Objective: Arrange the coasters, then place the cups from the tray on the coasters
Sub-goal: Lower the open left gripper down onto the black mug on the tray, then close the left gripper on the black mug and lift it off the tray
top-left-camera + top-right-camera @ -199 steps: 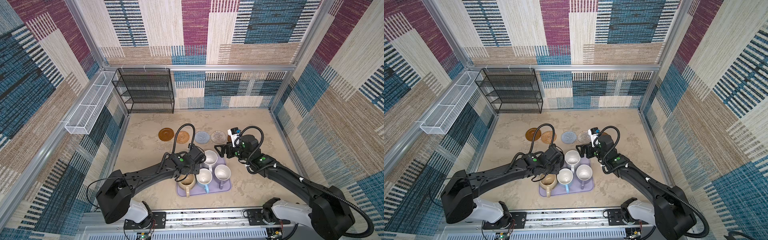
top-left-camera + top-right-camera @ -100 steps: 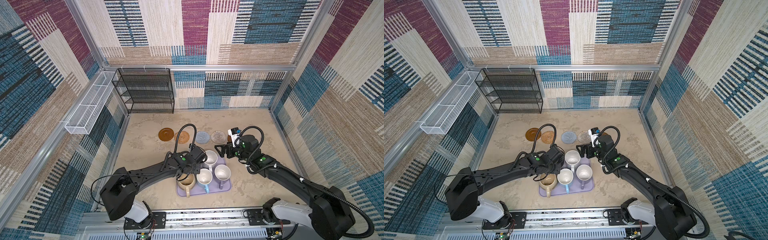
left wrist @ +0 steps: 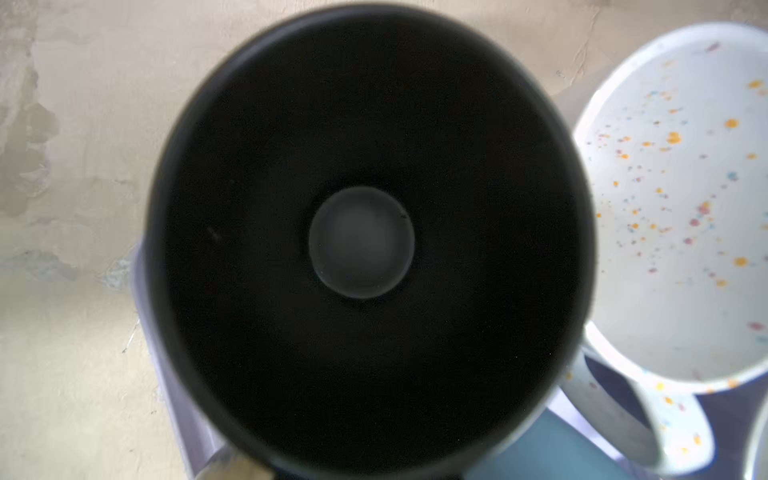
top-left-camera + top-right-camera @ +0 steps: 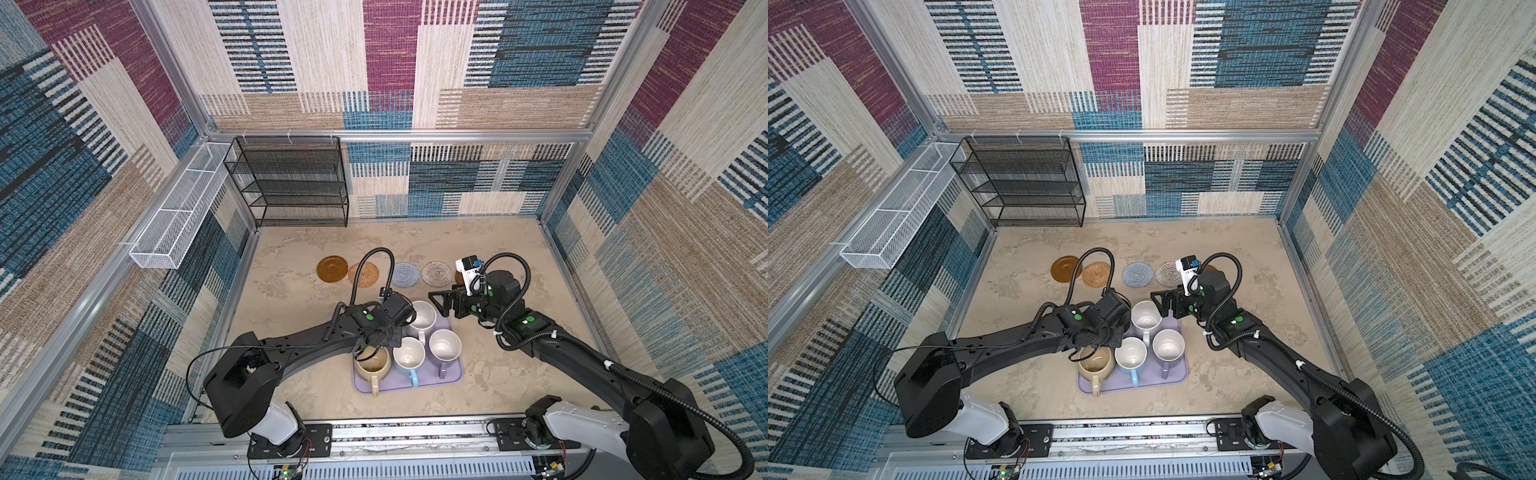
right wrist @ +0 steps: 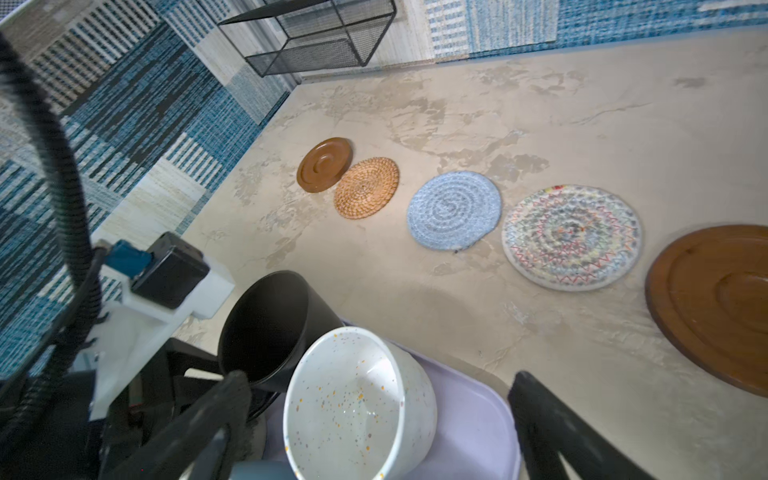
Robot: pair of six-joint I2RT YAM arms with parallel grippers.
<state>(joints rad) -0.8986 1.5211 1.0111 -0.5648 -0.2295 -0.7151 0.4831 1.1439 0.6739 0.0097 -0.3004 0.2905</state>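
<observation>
The stiff, breakable black ceramic mug [image 5: 266, 324] is clamped, seemingly at its rim, by the left gripper [image 4: 376, 338]; the right gripper [image 4: 441, 305] is seen wide open.

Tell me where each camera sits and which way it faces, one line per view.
Top views: high above the robot's bases, looking down and forward over the table; left arm and right arm both show.
Left wrist: directly above the black mug, looking straight down into it; no fingers show.
Right wrist: low over the tray, facing the coasters; the open right gripper shows, fingers above and to one side of the speckled mug.
Shared: both wrist views show the black mug and speckled mug.
</observation>
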